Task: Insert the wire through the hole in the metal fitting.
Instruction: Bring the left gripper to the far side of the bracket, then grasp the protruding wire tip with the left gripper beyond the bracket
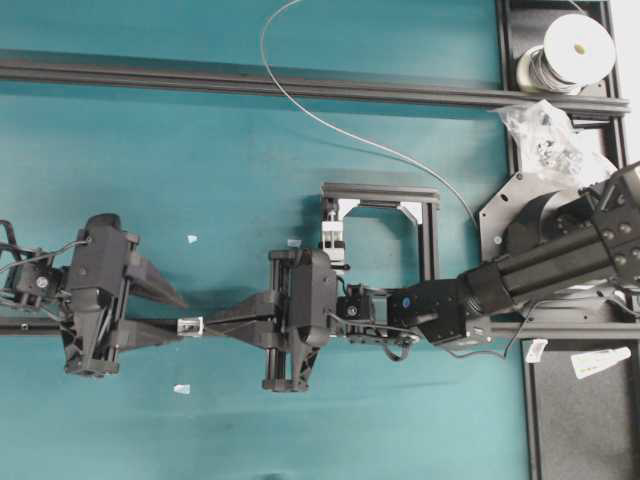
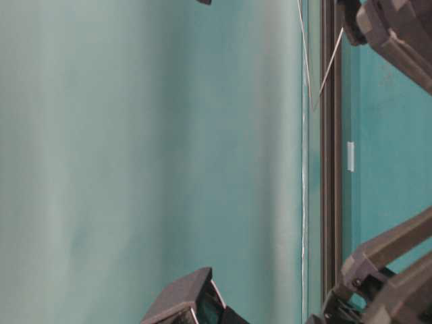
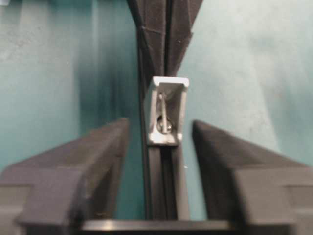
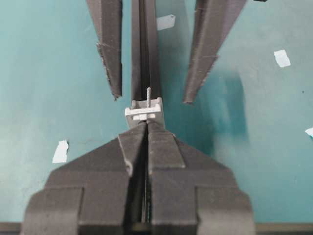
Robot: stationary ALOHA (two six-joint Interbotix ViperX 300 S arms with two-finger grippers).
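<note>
Wire (image 1: 380,150): arcs thin and silvery from the top edge of the overhead view across the teal table (image 1: 200,180), then slips behind the right arm and cannot be traced further.

Dark rail (image 1: 30,326): crosses the table low in the overhead view and passes under both grippers.

Right gripper (image 1: 212,324): reaches across the middle and points along the rail at the left arm. Shows both fingers pressed flat together in its own wrist view, with no gap. Hides whatever lies between them, so a pinch on the wire can only be supposed, not confirmed.

Left gripper (image 1: 183,318): faces the right one, fingers (image 3: 98,156) parted by a moderate gap. Straddles the small piece, 1 finger on each side, touching neither face in the left wrist view.

Metal fitting (image 1: 190,325): sits on the rail, right at the tips of the right gripper and between the 2 left fingers. Shows an open channel with a dark hole at the back.

Short silvery stub (image 4: 148,95): pokes out of the fitting toward the left gripper. Looks like the wire's free end already through the hole, though too small to swear to.

Progress, as a judgement: seemingly past the threading itself. Left to do: catch the stub or the fitting with the left fingers and draw more length through.
</note>
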